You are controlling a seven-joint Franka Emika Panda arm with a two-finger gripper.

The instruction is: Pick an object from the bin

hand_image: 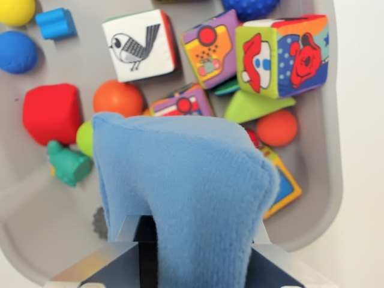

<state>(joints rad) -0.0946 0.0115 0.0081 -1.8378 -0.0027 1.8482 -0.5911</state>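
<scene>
Blue plush cushion point(186, 186): lower centre of frame, clamped in my pincer point(198, 240), raised above the grey bin point(36, 222). Pick judged largely done. Remaining below: bird cube point(139, 45), red block point(51, 113), orange ball point(276, 128).

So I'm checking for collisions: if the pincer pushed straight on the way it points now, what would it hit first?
The pincer is shut on the blue plush block, which fills the line ahead. Pushed on, that block would probably meet the patterned cube or the orange ball just beyond it, though depth is unclear.
</scene>
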